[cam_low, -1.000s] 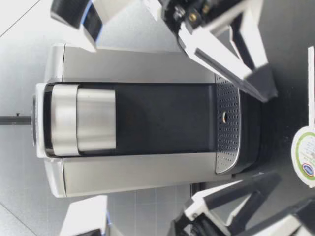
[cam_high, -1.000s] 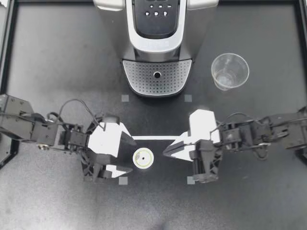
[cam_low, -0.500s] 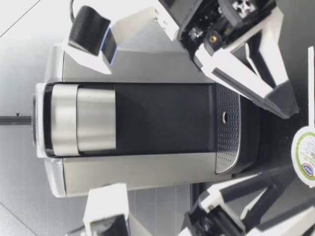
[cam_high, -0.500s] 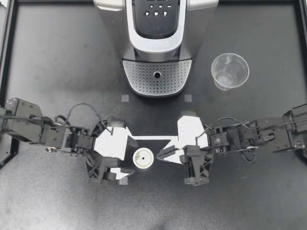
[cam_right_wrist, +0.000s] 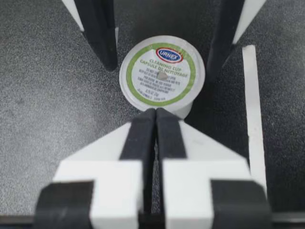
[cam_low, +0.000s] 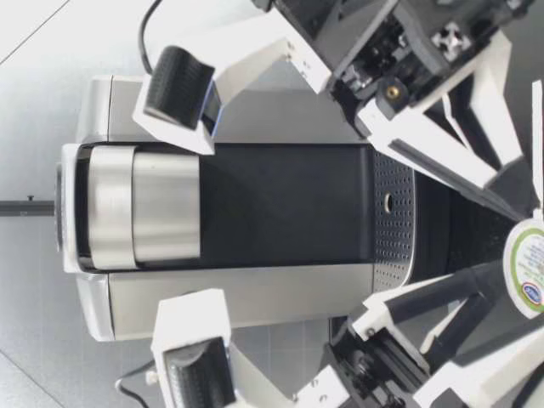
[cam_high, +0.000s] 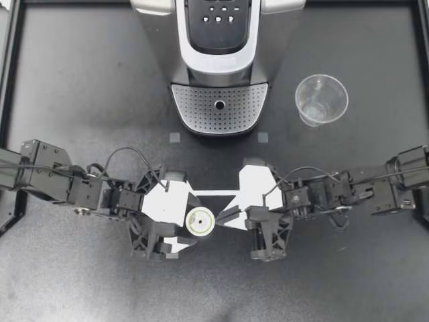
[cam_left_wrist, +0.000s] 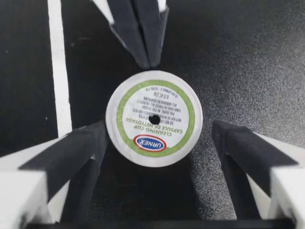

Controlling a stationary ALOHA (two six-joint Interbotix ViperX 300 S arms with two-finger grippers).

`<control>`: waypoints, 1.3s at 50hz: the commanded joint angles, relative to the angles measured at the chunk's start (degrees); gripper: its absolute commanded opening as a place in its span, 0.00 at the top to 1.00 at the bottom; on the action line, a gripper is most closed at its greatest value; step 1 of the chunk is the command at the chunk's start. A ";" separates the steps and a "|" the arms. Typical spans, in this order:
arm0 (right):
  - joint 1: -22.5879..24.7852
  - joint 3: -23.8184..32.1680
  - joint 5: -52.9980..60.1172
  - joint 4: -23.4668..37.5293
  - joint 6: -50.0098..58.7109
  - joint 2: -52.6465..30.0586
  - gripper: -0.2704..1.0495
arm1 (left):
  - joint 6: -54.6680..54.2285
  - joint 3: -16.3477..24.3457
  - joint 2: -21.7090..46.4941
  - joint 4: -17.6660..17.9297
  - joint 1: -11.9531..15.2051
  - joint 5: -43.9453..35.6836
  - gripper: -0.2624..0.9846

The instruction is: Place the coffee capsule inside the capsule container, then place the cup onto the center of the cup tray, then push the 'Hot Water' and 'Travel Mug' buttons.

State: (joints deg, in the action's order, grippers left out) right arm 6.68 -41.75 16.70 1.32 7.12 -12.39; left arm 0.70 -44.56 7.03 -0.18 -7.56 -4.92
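Flanking the coffee capsule [cam_high: 200, 221], both our hands sit low over the worktop [cam_high: 80, 80]. The capsule stands lid-up on the worktop at 6 o'clock from the coffee machine [cam_high: 220, 54], well short of its cup tray [cam_high: 220, 111].

Our left hand [cam_high: 193, 223] comes in from the capsule's 9 o'clock with its fingers spread wide, one on each side of the capsule. In the left wrist view one finger [cam_left_wrist: 71, 157] lies just at the lid's rim and the other [cam_left_wrist: 243, 152] stands clearly apart, so it has no grip.

Our right hand [cam_high: 224, 216] comes in from the capsule's 3 o'clock. Its fingers are pressed together into one narrow wedge and hold nothing. The tips sit right at the capsule's side; we cannot tell from the right wrist view whether they touch.

The clear plastic cup [cam_high: 322, 99] stands upright at 3 o'clock from the cup tray, well apart from both hands.

In the low view the capsule is nearest the camera, with a hand on either side and the machine behind.
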 commanded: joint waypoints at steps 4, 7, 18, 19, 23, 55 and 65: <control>0.26 1.58 0.18 0.18 -0.18 0.35 0.69 | 0.97 1.23 -0.79 -0.18 0.00 -0.53 0.17; 0.26 1.67 0.18 0.18 -0.18 0.35 0.69 | 1.41 1.32 -0.62 -0.18 0.00 -0.53 0.18; 0.26 1.76 -0.09 0.26 -0.18 0.35 0.69 | 2.02 2.29 0.26 -0.18 0.62 0.09 0.23; 0.26 1.67 -0.18 0.26 -0.18 0.35 0.69 | 2.11 2.29 0.26 -0.18 0.62 0.18 0.24; 0.26 1.76 -0.35 0.26 -0.18 0.44 0.69 | 2.20 2.81 0.18 -0.18 0.70 0.35 0.26; 0.00 -0.44 -0.79 0.09 0.35 7.12 0.69 | 1.85 2.29 -1.58 -0.18 0.70 0.97 0.49; -3.34 -4.92 2.72 -2.20 1.14 17.31 0.69 | 1.32 1.32 -4.57 -0.18 0.70 1.49 0.49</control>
State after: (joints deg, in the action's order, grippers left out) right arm 5.45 -45.97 17.05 0.09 8.09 -0.26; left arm 2.11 -43.51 5.36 -0.26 -7.12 -3.34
